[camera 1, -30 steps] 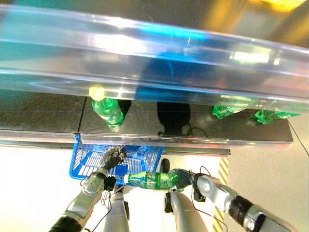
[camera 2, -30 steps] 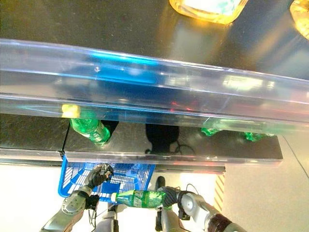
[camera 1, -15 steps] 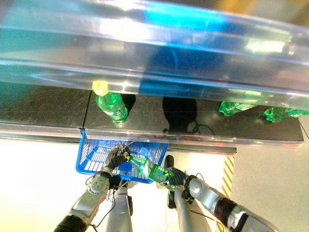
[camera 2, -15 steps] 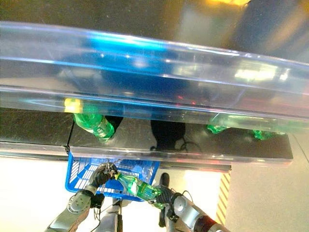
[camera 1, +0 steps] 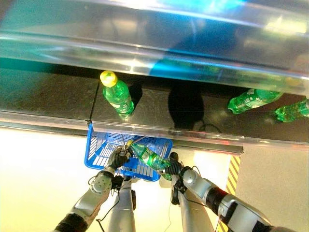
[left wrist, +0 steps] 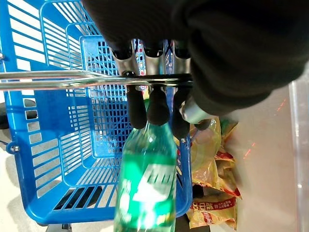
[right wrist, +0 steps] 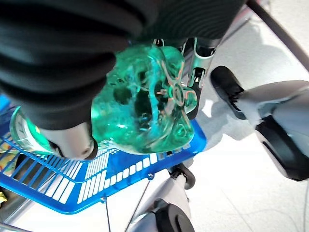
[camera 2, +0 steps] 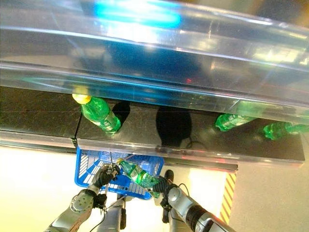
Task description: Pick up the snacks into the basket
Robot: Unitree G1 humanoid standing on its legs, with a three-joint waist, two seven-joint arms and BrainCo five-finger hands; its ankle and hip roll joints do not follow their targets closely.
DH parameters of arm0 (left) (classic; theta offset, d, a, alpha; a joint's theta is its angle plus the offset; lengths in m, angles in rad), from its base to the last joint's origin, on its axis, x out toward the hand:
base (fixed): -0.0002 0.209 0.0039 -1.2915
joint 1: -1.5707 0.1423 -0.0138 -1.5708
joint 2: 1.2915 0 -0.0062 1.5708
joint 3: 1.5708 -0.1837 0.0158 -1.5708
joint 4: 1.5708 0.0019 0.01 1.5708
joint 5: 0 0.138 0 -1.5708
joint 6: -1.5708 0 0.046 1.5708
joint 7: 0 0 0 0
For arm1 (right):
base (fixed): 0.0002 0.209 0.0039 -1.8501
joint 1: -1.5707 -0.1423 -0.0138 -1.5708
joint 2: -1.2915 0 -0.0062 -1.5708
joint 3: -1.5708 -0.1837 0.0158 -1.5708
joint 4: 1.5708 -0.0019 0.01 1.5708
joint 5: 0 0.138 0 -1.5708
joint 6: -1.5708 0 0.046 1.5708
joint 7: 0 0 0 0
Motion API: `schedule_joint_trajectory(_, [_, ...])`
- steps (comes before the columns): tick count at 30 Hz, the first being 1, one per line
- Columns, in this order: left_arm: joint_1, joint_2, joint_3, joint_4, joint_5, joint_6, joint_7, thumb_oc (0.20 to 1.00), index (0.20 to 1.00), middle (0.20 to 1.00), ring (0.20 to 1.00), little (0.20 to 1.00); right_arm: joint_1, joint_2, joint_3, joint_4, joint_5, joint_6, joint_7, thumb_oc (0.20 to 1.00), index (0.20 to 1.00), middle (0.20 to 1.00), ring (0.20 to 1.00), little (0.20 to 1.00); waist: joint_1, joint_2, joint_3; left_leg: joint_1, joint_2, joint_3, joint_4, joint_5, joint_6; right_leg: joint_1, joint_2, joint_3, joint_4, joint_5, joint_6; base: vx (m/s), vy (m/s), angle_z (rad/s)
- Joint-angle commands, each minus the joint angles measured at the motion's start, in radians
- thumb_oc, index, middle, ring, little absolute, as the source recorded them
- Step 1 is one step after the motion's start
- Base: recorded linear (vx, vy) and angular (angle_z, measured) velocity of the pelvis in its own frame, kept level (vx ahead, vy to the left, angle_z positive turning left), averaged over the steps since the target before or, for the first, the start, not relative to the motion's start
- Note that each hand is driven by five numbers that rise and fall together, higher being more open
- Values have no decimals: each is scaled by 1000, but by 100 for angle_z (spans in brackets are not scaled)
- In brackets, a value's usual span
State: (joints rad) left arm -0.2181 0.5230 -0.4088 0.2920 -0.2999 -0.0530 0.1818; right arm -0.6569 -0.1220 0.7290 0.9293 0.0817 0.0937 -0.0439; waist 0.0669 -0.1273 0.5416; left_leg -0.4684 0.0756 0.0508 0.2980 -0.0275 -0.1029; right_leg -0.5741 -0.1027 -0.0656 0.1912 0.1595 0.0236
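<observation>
My left hand (camera 1: 117, 157) is shut on the metal handle (left wrist: 72, 79) of a blue plastic basket (camera 1: 101, 150), its fingers (left wrist: 157, 104) curled over the wire. A green bottle (camera 1: 149, 157) leans over the basket's right rim, neck pointing into it, and my right hand (camera 1: 175, 168) is shut on its lower end. The right wrist view looks at the bottle's green base (right wrist: 145, 101) above the basket rim (right wrist: 120, 179). Yellow snack packets (left wrist: 212, 208) lie just past the basket's wall in the left wrist view.
A dark shelf (camera 1: 48, 96) runs across behind the basket under a clear plastic rail (camera 1: 154, 53). On it a green bottle with a yellow cap (camera 1: 117, 98) stands upright, and two green bottles (camera 1: 251, 100) (camera 1: 292, 111) stand at the right. A yellow-striped floor marking (camera 1: 232, 169) is at the right.
My right hand has swung the green bottle from level below the basket to tilted, with its neck over the basket's rim. The camera has shifted; my left hand keeps its hold on the handle.
</observation>
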Motion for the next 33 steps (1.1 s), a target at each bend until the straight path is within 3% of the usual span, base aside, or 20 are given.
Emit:
schedule_joint_trajectory(1, [26,14,-22,-230,-38,-58,-6,200,200,200,200,200,-20,79,19,-19,64,-45,-4,200,200,200,200,200,8,56,-22,-61,-7,-57,-21,49,23,-10,-102,28,104,-90,140,0,0,0])
schedule_joint_trajectory(5, [28,20,-44,-255,-54,-54,-23,200,200,200,200,200,-22,110,-5,17,172,-46,-6,200,200,200,200,200,18,69,-22,-63,-11,-61,-25,52,24,-11,-107,24,107,-91,141,5,10,6])
schedule_joint_trajectory(6, [28,22,-47,-261,-57,-54,-26,200,200,200,200,200,-24,115,-6,28,187,-46,-3,285,285,285,285,285,22,71,-22,-63,-12,-62,-26,52,24,-11,-108,23,108,-91,142,5,6,10])
schedule_joint_trajectory(7, [28,22,-47,-261,-57,-54,-26,200,200,200,200,200,-24,115,-6,28,187,-46,-3,476,476,476,476,476,22,71,-22,-63,-12,-62,-26,52,24,-11,-108,23,108,-91,142,6,4,11])
schedule_joint_trajectory(8, [24,23,-58,-265,-66,-56,-35,200,200,200,200,200,-35,121,-11,38,207,-48,-2,1000,1000,1000,1000,1000,28,76,-22,-65,-14,-64,-26,53,25,-11,-110,21,110,-93,142,6,7,8])
schedule_joint_trajectory(22, [6,15,-98,-234,-65,-57,-40,200,200,200,200,200,-28,129,-13,60,236,-59,-7,1000,1000,1000,1000,1000,33,81,-22,-61,-19,-69,-38,59,25,-9,-112,20,110,-96,142,4,1,2])
schedule_joint_trajectory(33, [16,17,-86,-223,-63,-52,-36,200,200,200,200,200,18,81,-7,-18,236,-69,-4,1000,1000,1000,1000,1000,18,72,-22,-44,-16,-63,-32,54,25,7,-116,22,120,-102,143,0,0,0])
